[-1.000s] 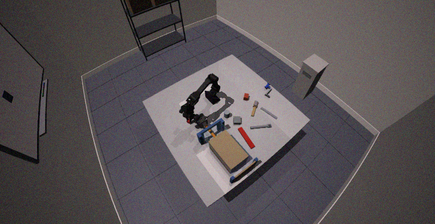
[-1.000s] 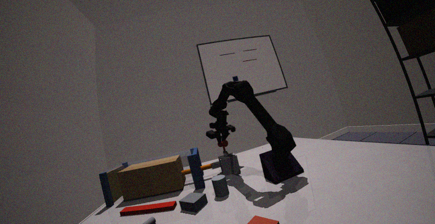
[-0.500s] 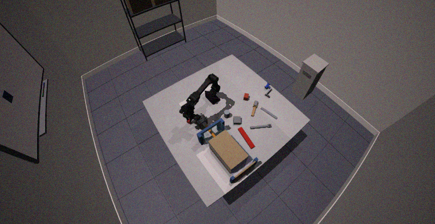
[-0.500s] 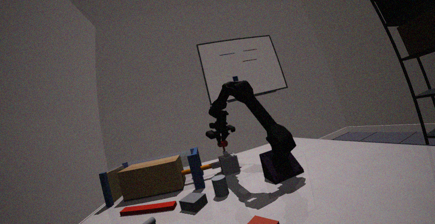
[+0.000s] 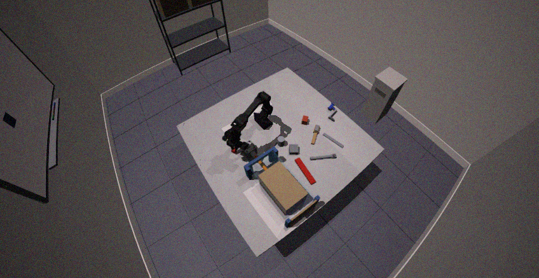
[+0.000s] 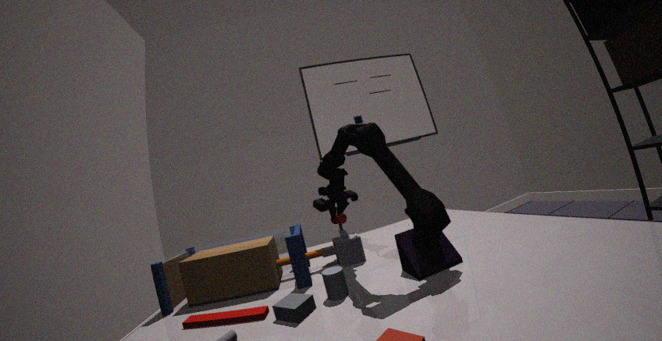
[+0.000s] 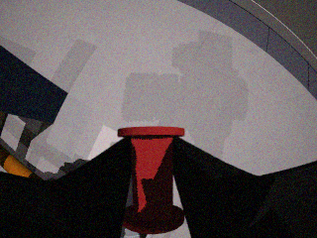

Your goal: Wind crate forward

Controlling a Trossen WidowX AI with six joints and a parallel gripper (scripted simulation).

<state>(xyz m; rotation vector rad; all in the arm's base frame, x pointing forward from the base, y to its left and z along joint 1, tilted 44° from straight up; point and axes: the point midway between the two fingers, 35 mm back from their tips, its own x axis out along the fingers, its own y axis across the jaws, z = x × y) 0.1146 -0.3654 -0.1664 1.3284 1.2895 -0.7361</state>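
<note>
My gripper point(image 5: 233, 149) point(image 6: 337, 218) point(image 7: 151, 143) is shut on the red grip of the winch handle point(image 6: 341, 218) point(image 7: 153, 156), above the grey winch point(image 5: 248, 151) point(image 6: 350, 250). The handle's lower end meets the winch top; the key and hole are hidden. The brown crate point(image 5: 283, 185) point(image 6: 229, 272) sits flat inside the cubby. An orange strap point(image 5: 262, 165) point(image 6: 314, 254) runs from it through the blue frame point(image 5: 251, 163) point(image 6: 299, 261) to the winch. A gap shows between the crate's front and that frame.
A grey cylinder point(image 5: 281, 139) point(image 6: 335, 285) and grey block point(image 5: 293, 149) point(image 6: 294, 307) stand beside the frame. A red bar point(image 5: 304, 170) point(image 6: 226, 317) lies alongside the crate. A hammer point(image 5: 314, 135), wrench point(image 5: 322, 157), grey rod point(image 5: 332, 140) and red block point(image 5: 304, 119) lie farther off.
</note>
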